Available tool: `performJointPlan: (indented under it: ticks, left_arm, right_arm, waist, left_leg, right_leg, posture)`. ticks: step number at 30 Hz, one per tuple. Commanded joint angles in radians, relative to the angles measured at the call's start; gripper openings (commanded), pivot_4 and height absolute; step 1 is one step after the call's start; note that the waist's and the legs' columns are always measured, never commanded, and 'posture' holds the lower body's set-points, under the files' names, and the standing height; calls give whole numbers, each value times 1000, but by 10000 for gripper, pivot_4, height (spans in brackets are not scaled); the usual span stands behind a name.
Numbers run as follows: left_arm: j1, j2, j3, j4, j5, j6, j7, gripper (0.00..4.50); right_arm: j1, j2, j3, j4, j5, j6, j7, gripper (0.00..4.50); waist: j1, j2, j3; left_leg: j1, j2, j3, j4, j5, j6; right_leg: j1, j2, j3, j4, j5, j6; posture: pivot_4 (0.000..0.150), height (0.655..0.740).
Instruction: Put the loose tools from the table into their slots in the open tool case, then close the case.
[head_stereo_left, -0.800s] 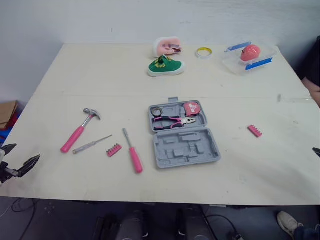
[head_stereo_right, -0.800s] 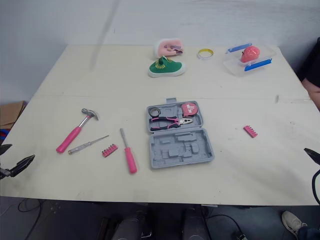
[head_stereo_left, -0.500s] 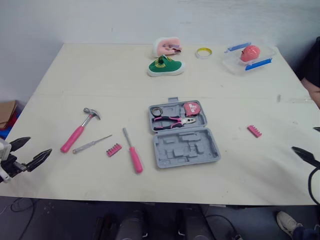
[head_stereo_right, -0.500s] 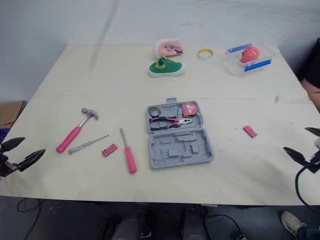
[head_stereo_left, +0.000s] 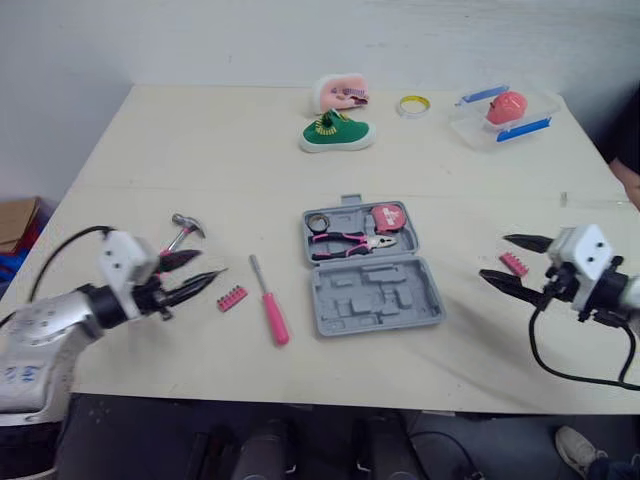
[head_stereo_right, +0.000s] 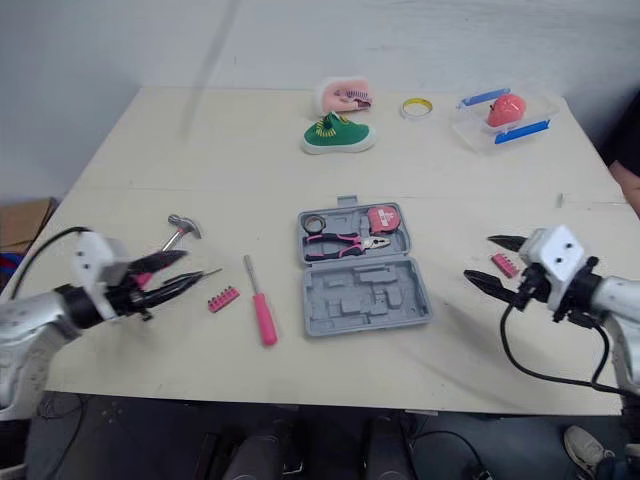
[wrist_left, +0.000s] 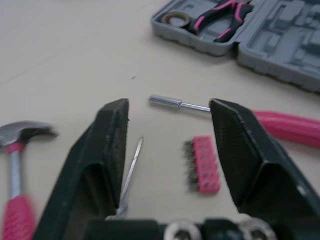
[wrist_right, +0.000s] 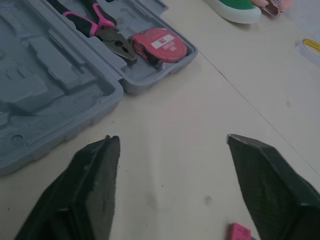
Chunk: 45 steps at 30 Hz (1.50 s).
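Observation:
The open grey tool case (head_stereo_left: 372, 266) lies mid-table with pliers (head_stereo_left: 347, 242), a tape measure (head_stereo_left: 387, 216) and a small roll in its slots. Left of it lie a pink-handled screwdriver (head_stereo_left: 270, 314), a pink bit holder (head_stereo_left: 231, 298), a slim screwdriver (wrist_left: 131, 170) and a hammer (head_stereo_left: 186, 222). My left gripper (head_stereo_left: 205, 267) hovers open over the hammer's handle and the slim screwdriver, hiding most of both. A second pink bit holder (head_stereo_left: 513, 264) lies right of the case. My right gripper (head_stereo_left: 494, 257) stands open just beside it, pointing at the case (wrist_right: 50, 85).
At the table's far side sit a green shoe-shaped object (head_stereo_left: 335, 132), a pink item (head_stereo_left: 340, 92), a yellow tape ring (head_stereo_left: 409, 104) and a clear box with a pink thing (head_stereo_left: 505, 112). A person (head_stereo_left: 630, 150) is at the right edge. A cardboard box (head_stereo_left: 15, 225) lies on the floor at left.
Both arms have come in over the table: the left gripper moved right to the hammer and slim screwdriver, the right gripper moved left to the pink bit holder.

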Motion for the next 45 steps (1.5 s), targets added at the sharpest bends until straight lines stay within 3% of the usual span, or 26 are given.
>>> performJointPlan:
  ticks: [1,2,4,5,11,21,30,37,45]
  left_arm:
    - [-63,-43,-86,-64,22,99,83,4661]
    - [-83,-60,-112,-65,37,121,107,799]
    - [-107,-83,-159,-69,64,151,131,0]
    - [-115,-90,-182,-74,74,161,137,0]
    - [-196,-123,-320,6,177,153,136,0]
    - [-320,-272,-437,134,278,188,194,0]
    - [-373,-328,-443,232,336,154,205,0]
    - [-394,-357,-465,284,369,96,170,0]
    - [-379,-336,-496,253,374,47,52,0]
  right_arm:
    - [-61,24,51,18,-58,16,-34,16346]
    - [-82,31,71,33,-70,22,-31,12564]
    - [-117,41,113,69,-112,0,-30,2504]
    - [-133,44,133,90,-138,-21,-32,1113]
    - [-233,106,227,213,-231,-94,-36,1113]
    - [-386,208,304,444,-327,-201,-71,1113]
    - [-446,256,331,544,-352,-249,-38,1113]
    - [-400,238,318,470,-310,-247,49,1113]
    - [-219,156,257,200,-217,-135,127,1113]
  waist:
    - [1,0,0]
    - [2,0,0]
    - [2,0,0]
    - [1,0,0]
    - [1,0,0]
    - [0,0,0]
    - [-5,0,0]
    - [-4,0,0]
    - [13,0,0]
  left_leg:
    - [0,1,0,2,0,0]
    - [0,1,0,2,-1,0]
    - [0,1,0,3,-1,0]
    - [0,1,0,3,-1,0]
    - [-1,3,1,4,0,0]
    - [-3,3,1,8,0,0]
    - [-2,4,1,9,0,0]
    - [-2,5,1,10,0,0]
    - [-2,4,1,10,0,0]
  right_leg:
    - [1,1,0,0,0,0]
    - [1,1,0,1,0,0]
    - [1,1,1,1,0,0]
    - [0,2,1,1,0,0]
    - [0,4,2,0,0,0]
    - [0,5,2,1,0,0]
    - [1,6,2,1,0,0]
    - [1,7,2,2,0,0]
    - [1,6,2,1,0,0]
  posture:
    - [1500,7400]
    - [1500,7400]
    - [1500,7400]
    - [1500,7400]
    - [1500,7400]
    - [1500,7400]
    - [1500,7400]
    - [1500,7400]
    - [1500,7400]
